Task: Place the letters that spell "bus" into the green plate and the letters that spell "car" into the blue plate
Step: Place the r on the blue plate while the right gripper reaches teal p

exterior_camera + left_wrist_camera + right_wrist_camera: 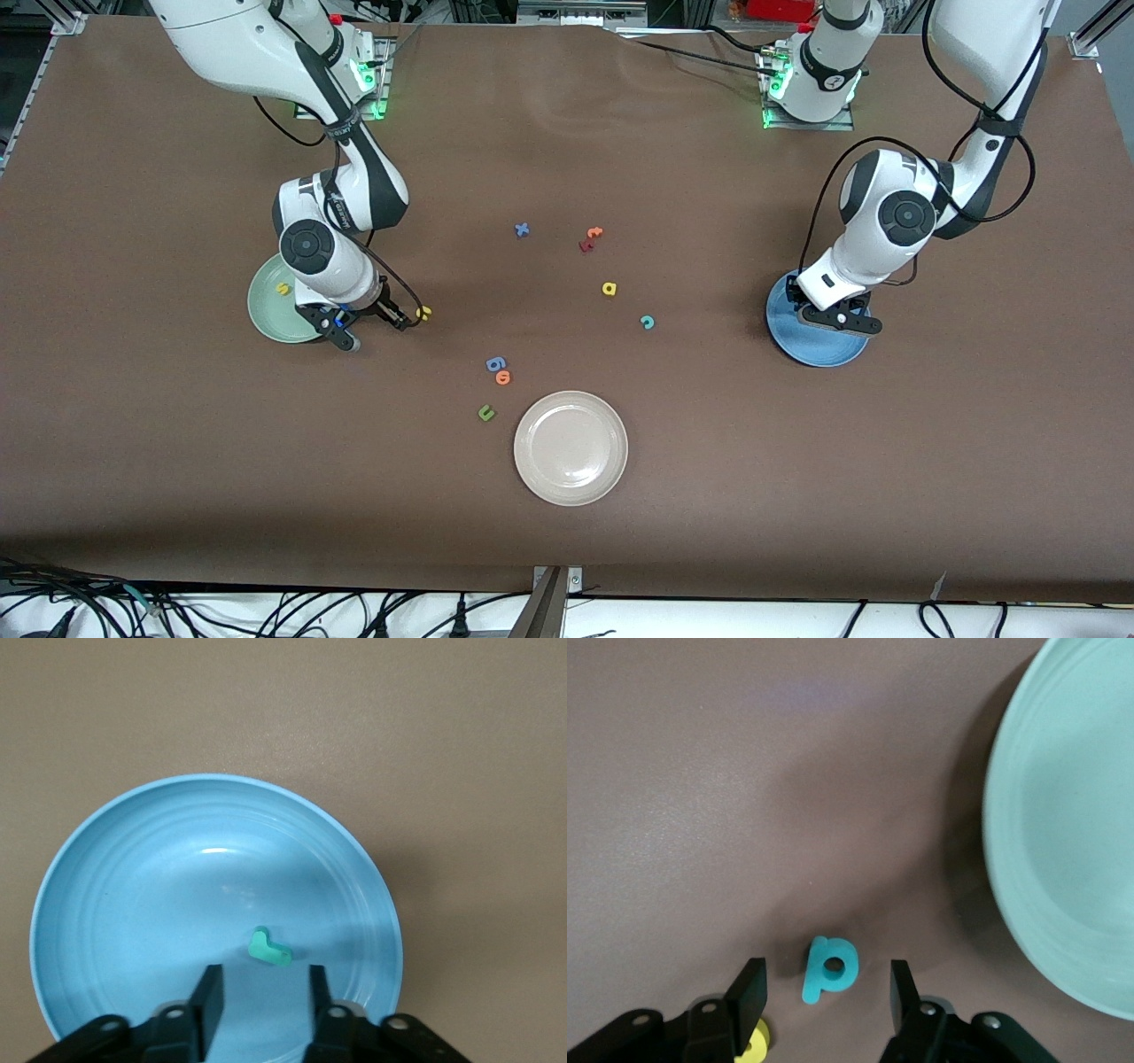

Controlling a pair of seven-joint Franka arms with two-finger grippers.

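Note:
The green plate [266,315] holds a yellow "s" [283,288]. Beside it my right gripper [826,988] stands open low over the table, one finger on each side of the teal "b" [828,968] and touching neither side of it. A yellow letter [424,312] lies just by one finger. My left gripper [263,992] hangs open over the blue plate [133,886], where the teal "r" [269,949] lies loose just past its fingertips. The yellow "a" [609,288] and teal "c" [647,322] lie on the table's middle.
A cream-white plate [570,447] sits nearest the front camera. Near it lie a blue "g" [495,363], an orange letter [503,377] and a green "u" [485,412]. Farther off are a blue letter [522,230], an orange "t" [594,233] and a dark red letter [585,245].

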